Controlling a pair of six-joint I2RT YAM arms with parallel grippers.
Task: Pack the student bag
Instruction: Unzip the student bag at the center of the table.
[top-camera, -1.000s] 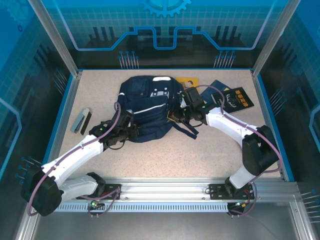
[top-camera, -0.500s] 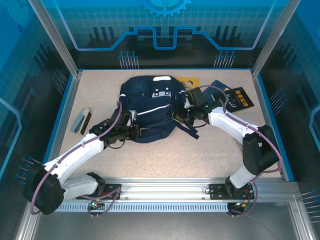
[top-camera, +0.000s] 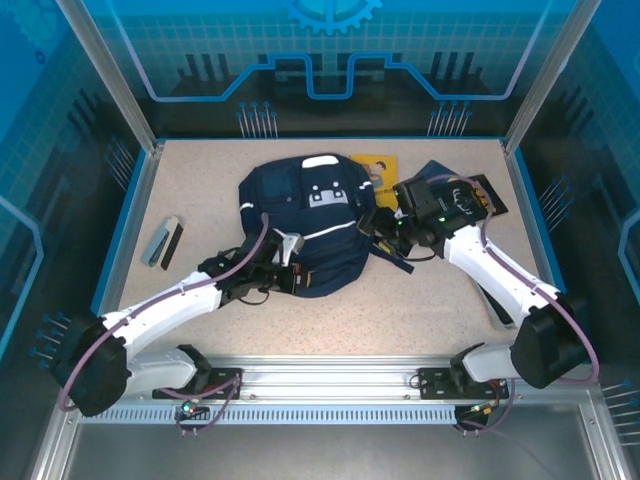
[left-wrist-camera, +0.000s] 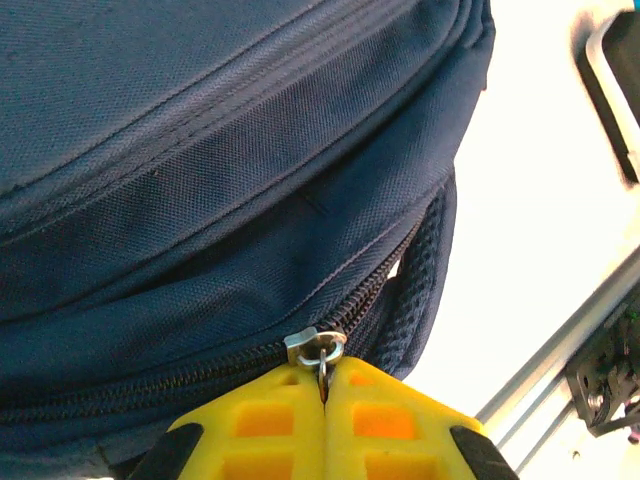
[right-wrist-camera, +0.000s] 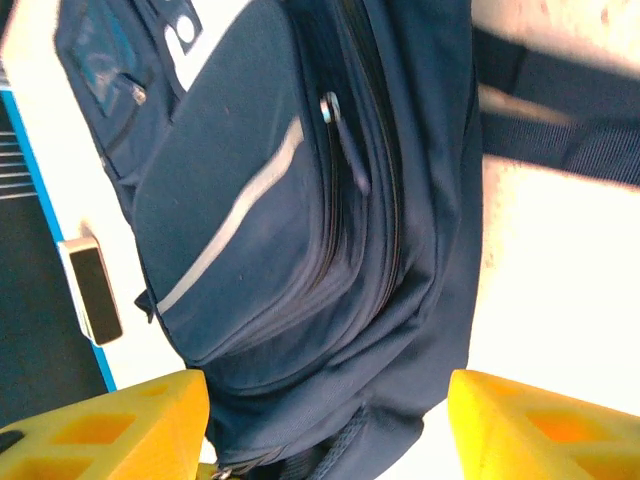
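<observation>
The student bag (top-camera: 300, 215) lies flat in the middle of the tabletop (top-camera: 420, 310). Its long way runs from the far side to the near side, with the white patches at the far end and the round bottom end near the arms. The left pincer (left-wrist-camera: 322, 385) is at that near end, on the left part of the edge. Its two yellow fingers are squeezed tight together on the little metal zipper pull (left-wrist-camera: 318, 349), so this arm has hold of the bag by the pull. From the pull, the zipper (left-wrist-camera: 150, 385) runs off to the left in the left wrist view, along the curved edge of the bag. I think the next move is to drag the pull along that line, so the pincer has to follow the curve of the edge and not tug straight off it. The right pincer (right-wrist-camera: 325, 415) is just beside the right side of the bag. Its fingers are spread wide apart and hold nothing. The bag lies straight in front of it, with a dark strap (right-wrist-camera: 560, 110) off to one side. The left arm is the nearer one, since it already has the bag. The right arm is close enough to press or pinch the cloth, so the bag may not slide when the pull is dragged.
</observation>
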